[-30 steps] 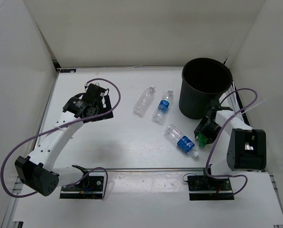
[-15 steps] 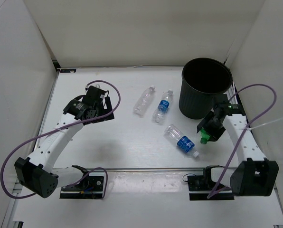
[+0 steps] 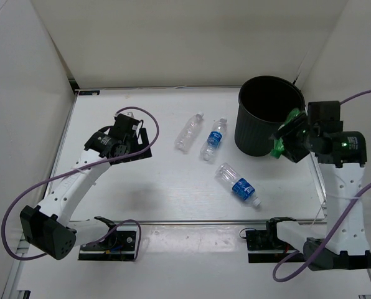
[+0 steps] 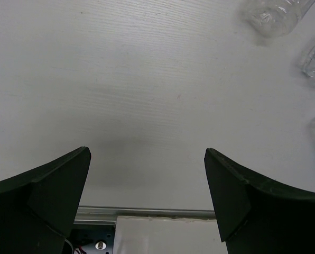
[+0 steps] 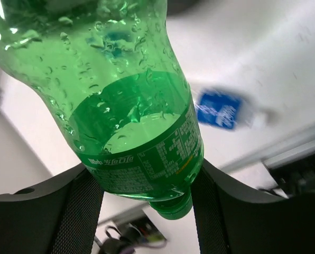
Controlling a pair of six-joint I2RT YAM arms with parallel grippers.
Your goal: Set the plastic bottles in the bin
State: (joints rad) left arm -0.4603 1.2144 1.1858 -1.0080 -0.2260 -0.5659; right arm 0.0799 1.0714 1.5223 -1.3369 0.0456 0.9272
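Observation:
My right gripper is shut on the green bottle, raised beside the right rim of the black bin; the green bottle hangs at the bin's right edge. On the table lie a clear unlabelled bottle, a blue-labelled bottle beside it, and another blue-labelled bottle nearer the front, seen blurred in the right wrist view. My left gripper stands open and empty over bare table, left of the bottles.
White walls enclose the table on three sides. A metal rail runs along the table's near edge. Purple cables loop from both arms.
My right arm has lifted the green bottle from table level up and back to the bin's right rim. The left arm has barely shifted.

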